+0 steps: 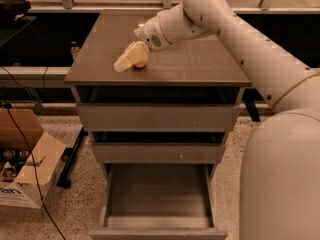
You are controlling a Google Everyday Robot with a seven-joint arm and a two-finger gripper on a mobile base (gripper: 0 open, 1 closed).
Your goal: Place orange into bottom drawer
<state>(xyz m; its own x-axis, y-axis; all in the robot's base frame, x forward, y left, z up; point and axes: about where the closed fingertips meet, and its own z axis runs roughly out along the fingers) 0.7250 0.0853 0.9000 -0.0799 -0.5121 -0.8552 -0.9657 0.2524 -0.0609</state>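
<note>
The orange (pixel 142 62) lies on the cabinet top (pixel 190 59), left of its middle, and only part of it shows. My gripper (pixel 128 59) is down at the orange, covers its left side and reaches in from the upper right on the white arm (pixel 225 24). The bottom drawer (pixel 158 191) is pulled open at the foot of the cabinet, and its plain grey inside holds nothing that I can see. The two upper drawers (pixel 158 118) are slightly ajar.
An open cardboard box (pixel 25 171) with cans stands on the floor at the left, with black cables (pixel 20 134) running past it. A dark table leg (pixel 72 154) slants beside the cabinet. My arm's large white body (pixel 285 174) fills the right side.
</note>
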